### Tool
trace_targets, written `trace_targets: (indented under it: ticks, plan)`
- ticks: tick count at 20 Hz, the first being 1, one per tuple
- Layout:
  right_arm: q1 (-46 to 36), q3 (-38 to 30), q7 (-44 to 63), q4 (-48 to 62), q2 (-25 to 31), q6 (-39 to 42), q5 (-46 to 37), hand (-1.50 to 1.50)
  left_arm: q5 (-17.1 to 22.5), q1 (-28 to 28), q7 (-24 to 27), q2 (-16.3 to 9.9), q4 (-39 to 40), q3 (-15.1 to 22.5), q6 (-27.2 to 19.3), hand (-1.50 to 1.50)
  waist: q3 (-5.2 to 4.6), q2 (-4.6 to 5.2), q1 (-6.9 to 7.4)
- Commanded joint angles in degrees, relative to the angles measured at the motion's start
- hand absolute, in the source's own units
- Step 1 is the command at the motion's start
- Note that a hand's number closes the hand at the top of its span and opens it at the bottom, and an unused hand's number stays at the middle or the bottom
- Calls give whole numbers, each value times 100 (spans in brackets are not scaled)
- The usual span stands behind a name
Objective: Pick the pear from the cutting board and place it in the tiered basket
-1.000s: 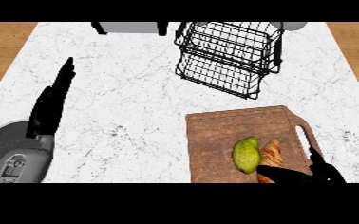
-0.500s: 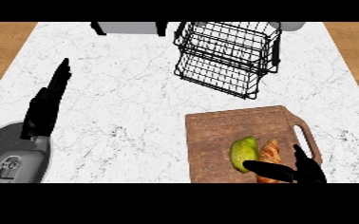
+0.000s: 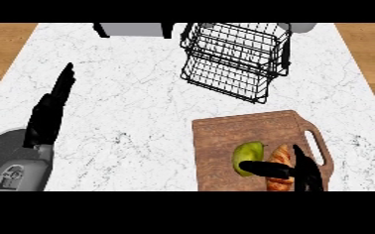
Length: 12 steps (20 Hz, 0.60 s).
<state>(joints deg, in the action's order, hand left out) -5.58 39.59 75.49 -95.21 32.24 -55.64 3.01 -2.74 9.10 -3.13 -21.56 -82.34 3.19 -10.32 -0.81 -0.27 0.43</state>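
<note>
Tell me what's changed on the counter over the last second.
The right hand moved left across the cutting board, and its thumb now reaches over the pear's near end, beside the orange-brown item. It has not closed on the pear. The pear shifted slightly left; the tiered basket and resting left hand stayed put.

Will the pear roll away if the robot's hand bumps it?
Probably a little: the pear looks rounded and smooth, lying on its side on the flat board. The right hand and the croissant sit close on one side, so it would likely roll the other way.
</note>
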Motion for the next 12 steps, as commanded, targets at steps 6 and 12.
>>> trace_targets:
  ticks: [6, 12]
  plan:
    - [-473, 59, 865, 503, -689, 36, 191, 150, -64, -175, -30, 68, -163, -37, 23, 0, 75, 27, 34]
    - [-867, 412, 443, 681, -255, 866, 354, 150, 42, -176, -5, -78, -82, -224, 201, 0, 77, 33, 56]
